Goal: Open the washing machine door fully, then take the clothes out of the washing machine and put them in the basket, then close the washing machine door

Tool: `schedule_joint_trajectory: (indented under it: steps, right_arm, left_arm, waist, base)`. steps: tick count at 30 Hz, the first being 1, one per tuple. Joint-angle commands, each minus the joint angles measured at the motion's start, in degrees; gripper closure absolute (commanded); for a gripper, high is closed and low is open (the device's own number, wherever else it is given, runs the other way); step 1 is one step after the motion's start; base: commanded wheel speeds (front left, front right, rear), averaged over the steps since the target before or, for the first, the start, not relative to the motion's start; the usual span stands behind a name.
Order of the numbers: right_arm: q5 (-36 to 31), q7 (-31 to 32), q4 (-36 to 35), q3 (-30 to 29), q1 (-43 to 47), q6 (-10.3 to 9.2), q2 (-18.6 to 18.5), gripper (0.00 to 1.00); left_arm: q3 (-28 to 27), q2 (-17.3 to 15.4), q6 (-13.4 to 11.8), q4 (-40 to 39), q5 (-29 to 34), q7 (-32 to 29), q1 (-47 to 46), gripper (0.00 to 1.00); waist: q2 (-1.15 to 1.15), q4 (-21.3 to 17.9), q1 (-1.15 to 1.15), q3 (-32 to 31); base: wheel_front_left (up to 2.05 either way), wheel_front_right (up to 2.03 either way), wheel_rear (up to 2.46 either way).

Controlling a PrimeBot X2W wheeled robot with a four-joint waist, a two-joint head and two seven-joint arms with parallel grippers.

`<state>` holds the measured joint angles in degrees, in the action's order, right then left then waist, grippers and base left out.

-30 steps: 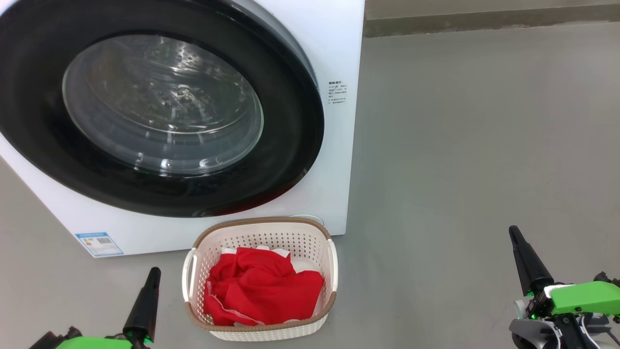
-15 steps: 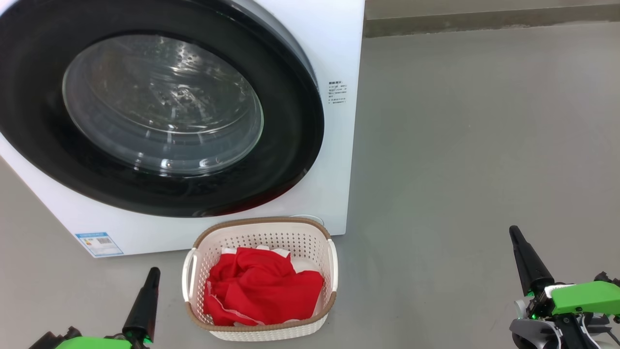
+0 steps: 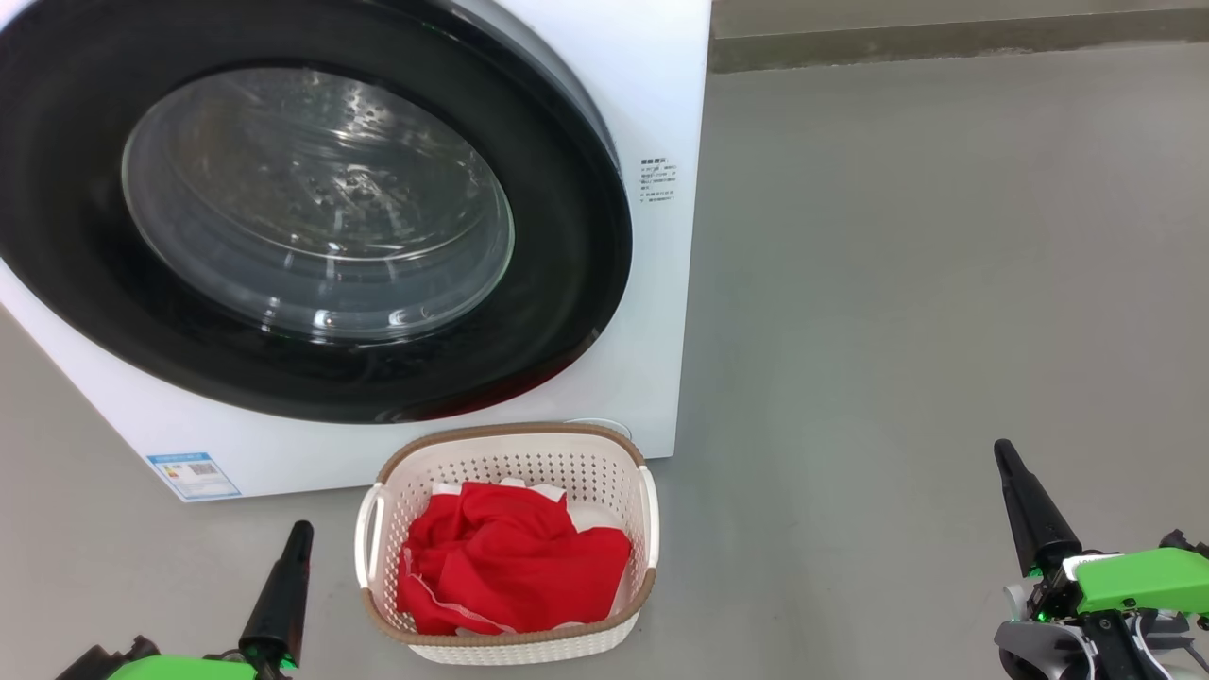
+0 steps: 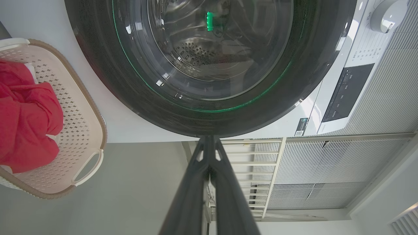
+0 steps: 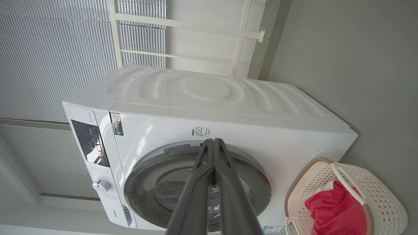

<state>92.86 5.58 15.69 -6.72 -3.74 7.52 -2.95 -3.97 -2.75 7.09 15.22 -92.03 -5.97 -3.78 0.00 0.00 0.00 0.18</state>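
- Ahead of the left fingers (image 3: 281, 590), bare grey floor (image 3: 897, 283) ran up to the washing machine (image 3: 661, 94), its opening closed off by the washing machine door (image 3: 567, 302).
- Just to the inner side of the left fingers stood the basket (image 3: 510, 465), filled with the clothes (image 3: 510, 567), close before the machine's foot.
- Around the right fingers (image 3: 1031, 515) the floor lay open, well apart from basket and machine.

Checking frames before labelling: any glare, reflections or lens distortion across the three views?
Head view: sharp, with soft even light and small specular glints on the washing machine door glass. Left wrist view: a green streak reflected in the door glass, and a thin green arc along its inner rim. Right wrist view: wide-angle bowing along the edges of the washing machine, no harsh shadows.
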Motion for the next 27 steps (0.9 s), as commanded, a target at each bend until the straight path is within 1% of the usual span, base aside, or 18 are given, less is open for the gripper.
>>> schedule_joint_trajectory:
  steps: [1,27]
  right_arm:
    - [-0.1,0.4,-1.7,0.9,-2.4,-0.03,-0.4,1.00]
    - [-0.3,0.5,-1.7,0.6,-2.4,-0.03,-0.3,1.00]
  left_arm:
    - [-2.1,-0.5,0.4,-1.2,-0.5,-0.2,-2.4,1.00]
    - [-2.3,-0.4,0.4,-1.2,-0.4,-0.3,-2.4,1.00]
  waist:
    - [0.00,0.0,0.00,0.0]
    - [0.00,0.0,0.00,0.0]
  base:
    - [0.00,0.00,0.00]
    - [0.00,0.00,0.00]
